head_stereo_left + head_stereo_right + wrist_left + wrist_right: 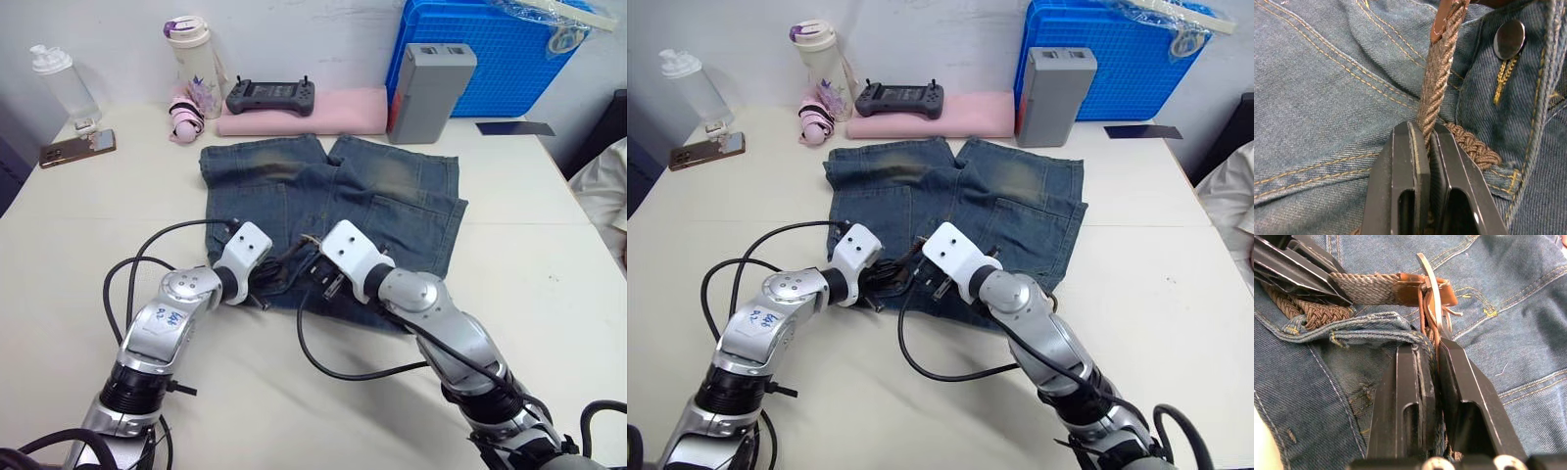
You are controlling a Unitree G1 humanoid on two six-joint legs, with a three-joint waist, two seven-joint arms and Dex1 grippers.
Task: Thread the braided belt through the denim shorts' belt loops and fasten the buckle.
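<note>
Left pincer (1426,142) clamped on the braided belt (1437,83) just short of its leather tip, likely to steer that end toward the buckle (1431,293). Right pincer (1432,352) pinched shut at the buckle's base, propping the frame upright above the denim shorts (392,196), presumably ready for fastening. Beyond both, shorts flat on the tabletop (549,284), belt along the waistband.

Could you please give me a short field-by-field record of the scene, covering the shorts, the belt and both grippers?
surface: white table
denim shorts: laid flat on the table, waistband toward the robot
braided belt: at the waistband, beside the metal button
buckle: silver, by the belt's brown leather end
left gripper: shut on the braided belt strap
right gripper: shut at the buckle end of the belt
fastened: not yet
</note>
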